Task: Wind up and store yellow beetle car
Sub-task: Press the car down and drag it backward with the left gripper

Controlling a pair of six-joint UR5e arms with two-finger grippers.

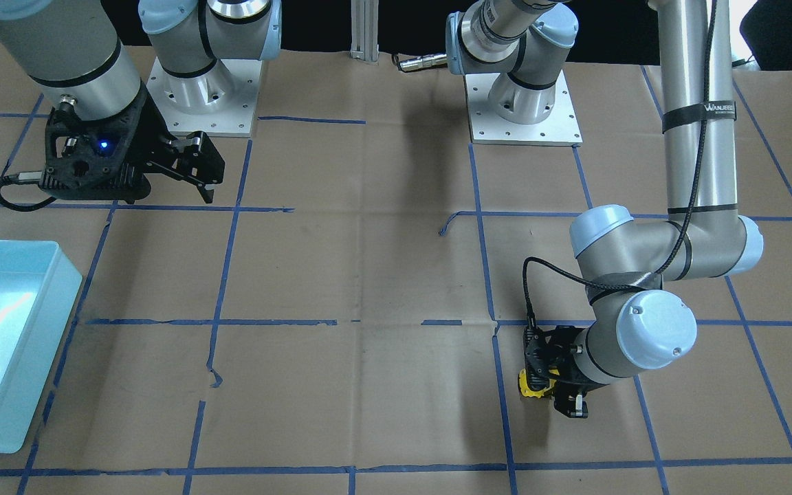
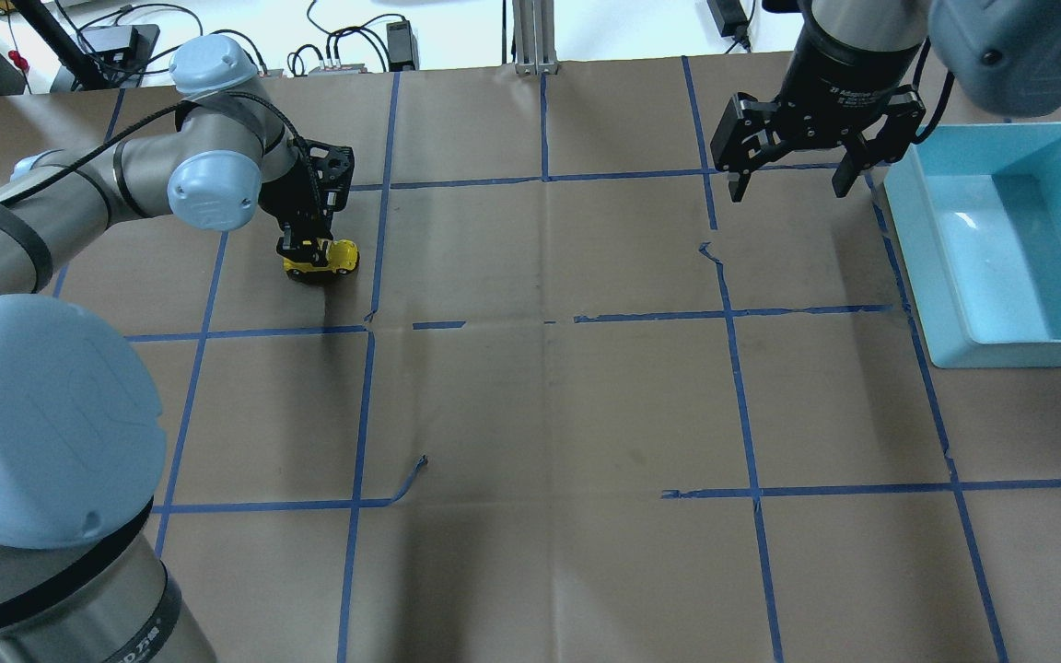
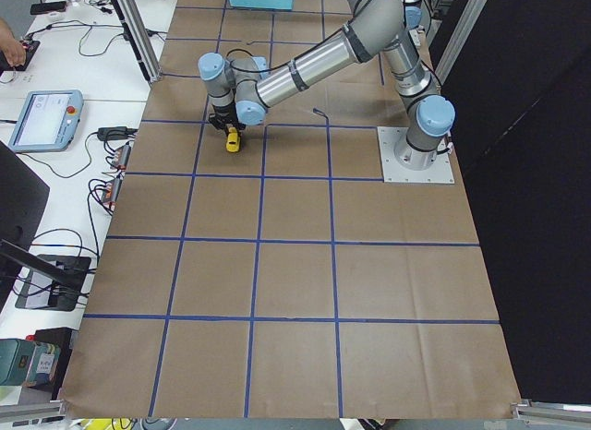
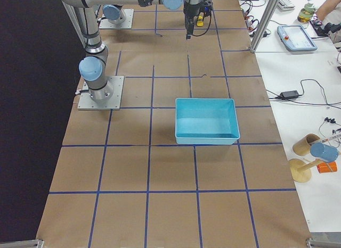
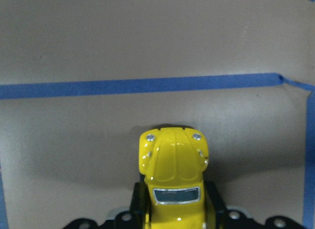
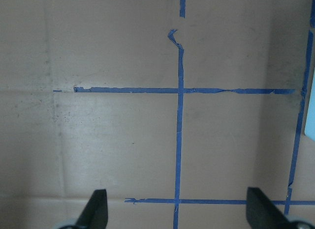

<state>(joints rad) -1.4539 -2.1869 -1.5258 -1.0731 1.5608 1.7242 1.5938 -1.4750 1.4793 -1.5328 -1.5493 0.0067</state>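
Left arm stretched out, left pincer [image 2: 308, 250] low, clamped on yellow beetle car [image 2: 332, 258]. Right pincer [image 2: 787, 189] raised, jaws spread wide.

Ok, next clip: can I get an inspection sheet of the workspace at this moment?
Surface: table covered in brown paper with a blue tape grid; tape torn in spots.
Job's things: yellow beetle car on the paper, across the table from the blue bin, which looks empty.
Clutter: nothing seen.
Grippers: left gripper jaws shut on the car; right gripper open, empty, beside the bin.
Cables: black cable loops to the left wrist.
Surroundings: side benches with a teach pendant and loose leads.
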